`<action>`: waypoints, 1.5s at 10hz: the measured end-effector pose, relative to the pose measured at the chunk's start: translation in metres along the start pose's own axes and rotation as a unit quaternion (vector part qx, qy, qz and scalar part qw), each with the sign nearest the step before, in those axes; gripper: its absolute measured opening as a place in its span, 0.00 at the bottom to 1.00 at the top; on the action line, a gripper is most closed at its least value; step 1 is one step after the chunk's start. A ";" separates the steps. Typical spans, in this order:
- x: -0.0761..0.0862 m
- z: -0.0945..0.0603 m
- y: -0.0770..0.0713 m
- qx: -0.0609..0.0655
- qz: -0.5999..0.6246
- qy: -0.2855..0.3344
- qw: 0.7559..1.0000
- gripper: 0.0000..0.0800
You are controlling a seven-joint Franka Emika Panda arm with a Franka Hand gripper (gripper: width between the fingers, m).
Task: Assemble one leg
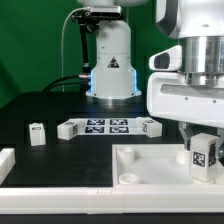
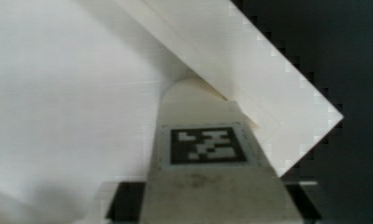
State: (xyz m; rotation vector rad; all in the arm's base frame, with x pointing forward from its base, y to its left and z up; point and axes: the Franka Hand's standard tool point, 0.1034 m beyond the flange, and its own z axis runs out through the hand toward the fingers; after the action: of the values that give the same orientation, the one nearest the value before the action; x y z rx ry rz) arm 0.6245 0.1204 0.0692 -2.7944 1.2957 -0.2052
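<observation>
My gripper (image 1: pixel 203 150) is shut on a leg (image 1: pixel 203 157), a stubby white post with a square black-and-white tag on its side. It holds the leg upright over the right part of the white square panel (image 1: pixel 150 160), which has a round hole near its front left corner (image 1: pixel 127 178). In the wrist view the leg (image 2: pixel 204 140) fills the middle, clamped between the dark fingers (image 2: pixel 137 195), with the panel's edge (image 2: pixel 272 70) behind it. Whether the leg's end touches the panel is hidden. Another leg (image 1: pixel 37 133) lies on the table at the exterior view's left.
The marker board (image 1: pixel 105 126) lies behind the panel in the middle of the black table. A white frame rail (image 1: pixel 60 203) runs along the front edge, with a white corner piece (image 1: pixel 6 160) at the exterior view's left. The arm's base (image 1: pixel 111 60) stands at the back.
</observation>
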 end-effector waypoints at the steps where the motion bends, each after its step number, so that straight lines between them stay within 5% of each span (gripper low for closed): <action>1: 0.000 0.000 0.000 0.000 0.007 -0.001 1.000 0.36; 2: 0.000 0.000 0.000 0.001 -0.013 -0.001 1.000 0.36; 4: 0.002 0.000 0.001 0.003 -0.115 0.001 0.993 0.75; 7: 0.003 0.000 0.000 0.001 -0.302 0.006 0.953 0.81; 12: 0.004 0.000 0.001 -0.017 -0.597 0.008 0.802 0.81; 14: 0.006 -0.003 0.001 -0.024 -0.645 0.011 0.764 0.81; 15: 0.006 -0.002 0.001 -0.024 -0.645 0.011 0.764 0.74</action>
State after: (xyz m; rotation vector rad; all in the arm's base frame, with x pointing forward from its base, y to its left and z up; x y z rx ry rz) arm 0.6268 0.1153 0.0720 -3.1184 -0.8474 -0.2208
